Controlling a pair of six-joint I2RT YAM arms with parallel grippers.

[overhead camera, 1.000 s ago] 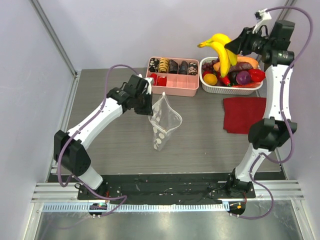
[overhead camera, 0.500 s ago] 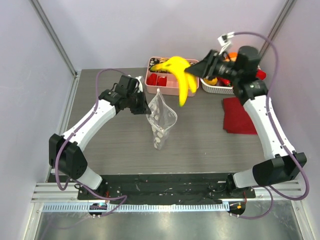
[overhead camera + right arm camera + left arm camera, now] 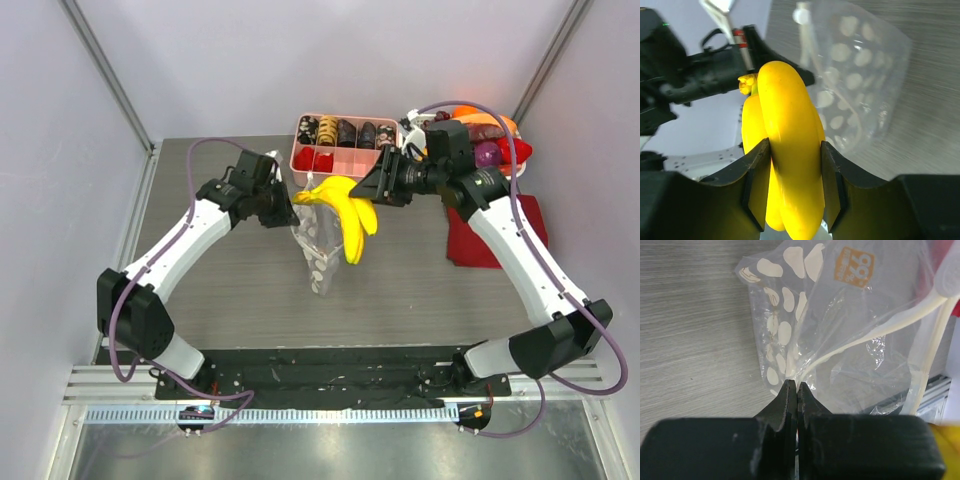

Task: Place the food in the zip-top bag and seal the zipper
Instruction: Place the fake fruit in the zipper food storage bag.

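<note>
Grey wood-grain table (image 3: 220,290). A pink compartment tray (image 3: 345,162) sits just beyond the jaws of the left gripper (image 3: 287,205) and right gripper (image 3: 377,190). A red cloth (image 3: 465,250) lies flat behind the right jaws, under that arm.

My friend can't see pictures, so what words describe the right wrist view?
The right pincer grips a yellow banana bunch, filling the middle of the picture. Beyond it is the clear zip-top bag with white dots, with the grey table behind.

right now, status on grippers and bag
Left gripper shut on zip-top bag edge. Right gripper shut on banana bunch, beside the bag. Nothing blocking.
</note>
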